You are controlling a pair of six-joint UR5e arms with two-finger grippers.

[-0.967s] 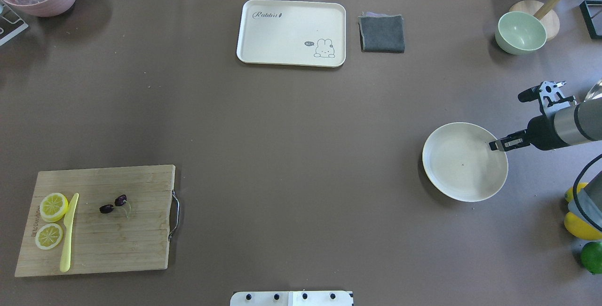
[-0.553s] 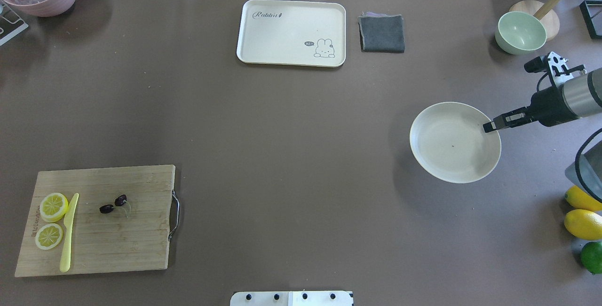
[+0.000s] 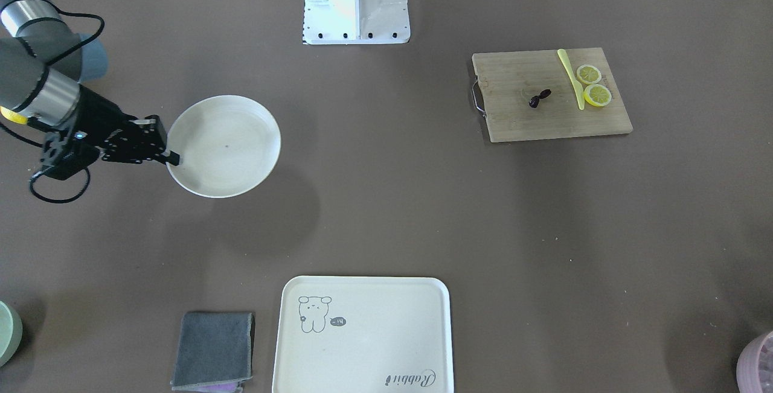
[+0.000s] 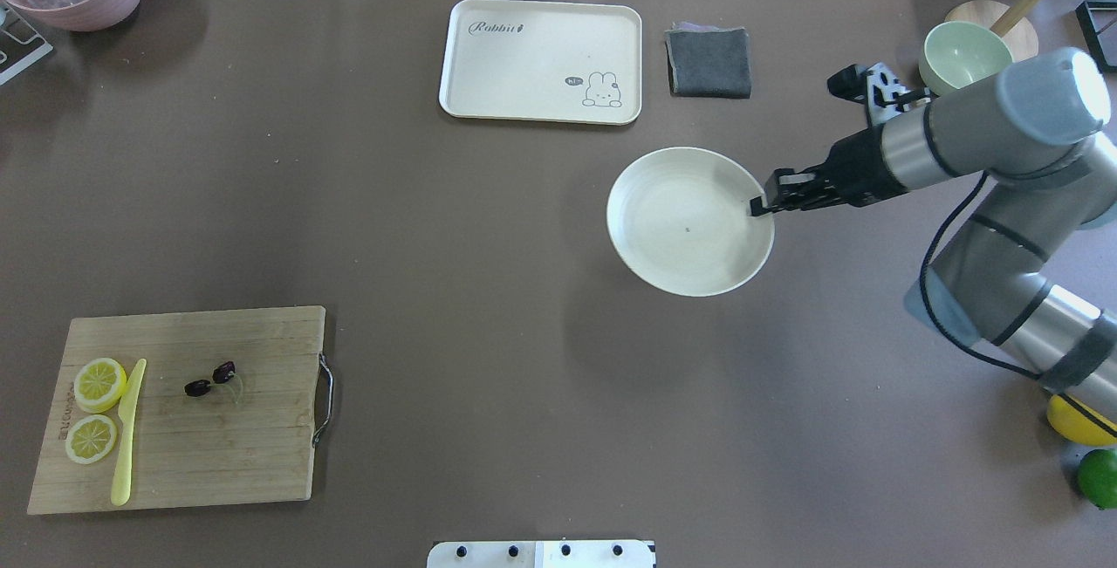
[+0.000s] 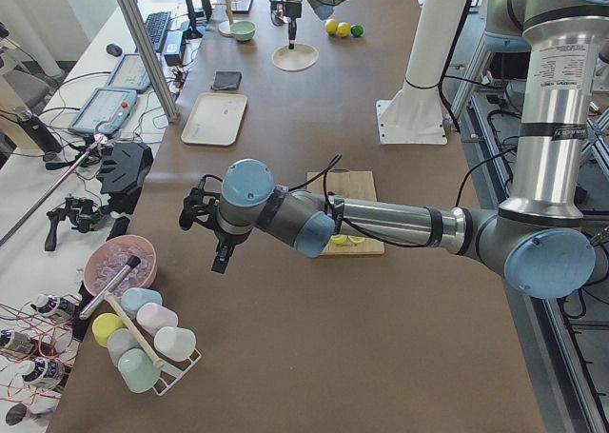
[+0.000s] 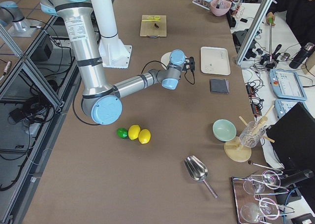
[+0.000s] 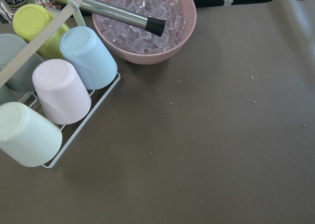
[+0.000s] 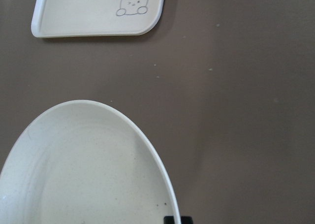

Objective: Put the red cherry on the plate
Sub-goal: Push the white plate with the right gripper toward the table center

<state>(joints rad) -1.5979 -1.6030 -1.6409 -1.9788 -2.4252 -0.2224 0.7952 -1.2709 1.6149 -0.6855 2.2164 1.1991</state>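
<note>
Overhead: the tiny red cherry (image 4: 224,371) lies on a cutting board (image 4: 262,463), well apart from the plate (image 4: 663,245), at its eight o'clock. The plate's three o'clock rim is pinched by the right gripper (image 4: 757,206). The left gripper (image 5: 223,255) is spread. The cherry is judged light, soft and prone to rolling, best taken gently across its body.

Cream plate (image 4: 663,264), cream tray (image 4: 524,62) with rabbit drawing, yellow lemon slices (image 4: 99,383), brown table (image 4: 489,315)

Lime (image 6: 122,133) beside two lemons (image 6: 139,134) on brown table (image 6: 98,184)
</note>
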